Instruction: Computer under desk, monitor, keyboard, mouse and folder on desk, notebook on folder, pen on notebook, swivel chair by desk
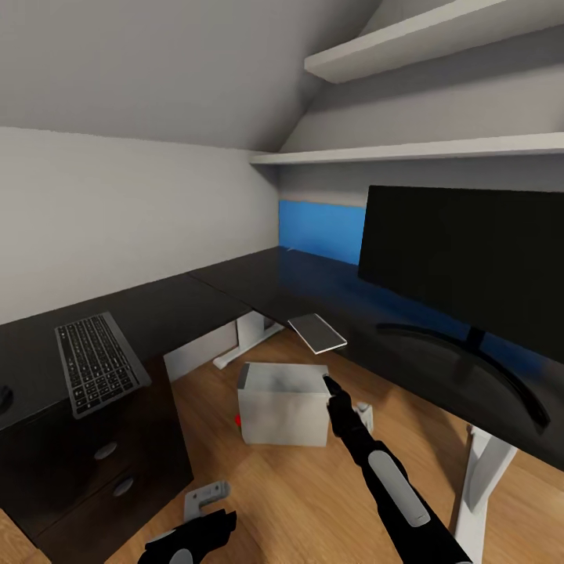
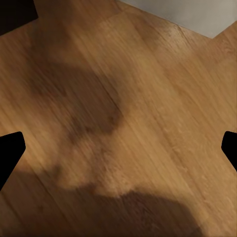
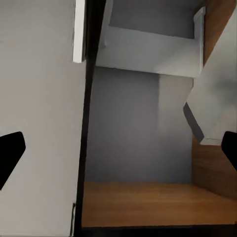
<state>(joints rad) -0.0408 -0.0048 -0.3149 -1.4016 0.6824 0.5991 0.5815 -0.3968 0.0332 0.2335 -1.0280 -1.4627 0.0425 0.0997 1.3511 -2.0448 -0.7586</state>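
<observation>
The pale grey computer [image 1: 283, 403] stands on the wooden floor beside the inner corner of the black L-shaped desk [image 1: 235, 290], its small red mark low on the left. My right gripper [image 1: 327, 382] reaches the computer's upper right corner; in the right wrist view it [image 3: 118, 148] is open, with a pale grey face [image 3: 39, 123] close alongside. The keyboard [image 1: 98, 364] lies on the desk's left wing. The monitor [image 1: 470, 266] stands on the right wing. My left gripper [image 1: 196, 536] hangs low over bare floor, open [image 2: 118, 148]. Folder and swivel chair are out of view.
A thin pale grey pad [image 1: 316, 333] overhangs the desk's inner edge above the computer. White desk legs [image 1: 249, 337] [image 1: 482, 470] stand on the floor. Dark drawers [image 1: 110, 462] sit under the keyboard. A blue panel [image 1: 321, 227] lines the wall; shelves [image 1: 423, 149] hang above.
</observation>
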